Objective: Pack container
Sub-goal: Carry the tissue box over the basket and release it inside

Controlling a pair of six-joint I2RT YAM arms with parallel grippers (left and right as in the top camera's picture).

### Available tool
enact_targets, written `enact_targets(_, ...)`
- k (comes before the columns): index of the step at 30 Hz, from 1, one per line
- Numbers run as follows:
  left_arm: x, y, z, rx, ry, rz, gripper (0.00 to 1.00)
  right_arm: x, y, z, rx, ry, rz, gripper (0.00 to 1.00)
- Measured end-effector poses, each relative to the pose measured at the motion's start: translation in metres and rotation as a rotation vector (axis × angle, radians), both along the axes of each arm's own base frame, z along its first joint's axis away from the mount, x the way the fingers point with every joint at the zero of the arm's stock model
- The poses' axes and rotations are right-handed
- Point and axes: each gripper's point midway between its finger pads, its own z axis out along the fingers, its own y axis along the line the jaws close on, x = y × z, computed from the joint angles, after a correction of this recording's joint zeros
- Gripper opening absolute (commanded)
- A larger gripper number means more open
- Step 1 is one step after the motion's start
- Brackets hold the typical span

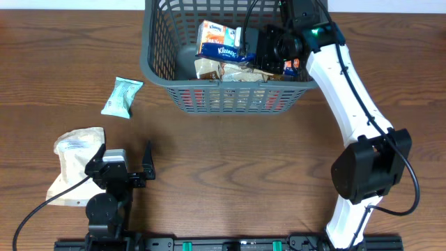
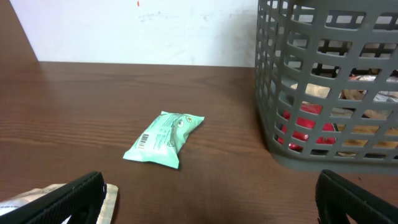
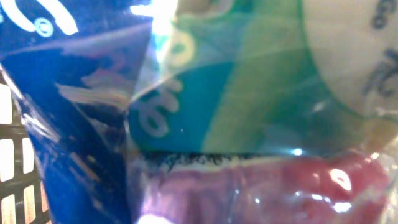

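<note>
Container (image 1: 226,94) sat at the worktop's (image 1: 244,160) far edge, part-filled. Right claw (image 1: 268,47) was inside it, probably placing something; its grip couldn't be told. Left claw (image 1: 122,155) lay released. Mint packet (image 1: 122,96) awaited fetching next.

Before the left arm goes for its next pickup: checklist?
1. Left claw open and empty: ok.
2. Green packet lying alone, nothing on it: ok.
3. Basket upright, free floor at its left end: ok.
4. Right claw clear of the basket: not ok, it is inside.
5. Right claw's grip: cannot tell, packets fill its camera.
6. Everything packed: not ok, green packet and beige bag lie outside.
</note>
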Motion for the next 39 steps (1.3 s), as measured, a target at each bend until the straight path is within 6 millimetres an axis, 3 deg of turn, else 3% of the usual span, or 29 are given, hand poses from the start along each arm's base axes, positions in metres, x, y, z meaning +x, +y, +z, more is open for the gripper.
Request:
enact_targets(3,0.0,0.0,0.0,0.0,0.0,0.0,0.99,-0.001,-0.001,-0.005,-0.002,0.023,-0.012,0.29)
enact_targets(6,0.0,0.0,0.0,0.0,0.0,0.0,0.99,-0.002,-0.001,-0.012,0.004,0.058,-0.041,0.61)
enact_targets(9,0.0,0.0,0.0,0.0,0.0,0.0,0.99,-0.002,-0.001,-0.016,0.013,0.084,-0.067,0.7)
enact_targets(11,0.0,0.0,0.0,0.0,0.0,0.0,0.99,-0.002,-0.001,-0.016,0.018,0.093,-0.078,0.81)
enact_targets(12,0.0,0.0,0.0,0.0,0.0,0.0,0.99,-0.002,-0.001,-0.016,0.02,0.097,-0.083,0.97)
enact_targets(20,0.0,0.0,0.0,0.0,0.0,0.0,0.99,0.003,0.001,-0.012,0.042,0.082,-0.101,0.99)
enact_targets(24,0.0,0.0,0.0,0.0,0.0,0.0,0.99,0.017,0.01,0.005,0.111,0.029,-0.114,0.99)
enact_targets(28,0.0,0.0,0.0,0.0,0.0,0.0,0.99,0.031,0.021,0.047,0.214,-0.039,-0.132,0.99)
enact_targets(33,0.0,0.0,0.0,0.0,0.0,0.0,0.99,0.038,0.016,0.135,0.326,-0.178,-0.172,0.99)
enact_targets(36,0.0,0.0,0.0,0.0,0.0,0.0,0.99,0.041,-0.013,0.196,0.383,-0.304,-0.27,0.99)
enact_targets(39,0.0,0.0,0.0,0.0,0.0,0.0,0.99,0.051,-0.085,0.253,0.466,-0.413,-0.556,0.99)
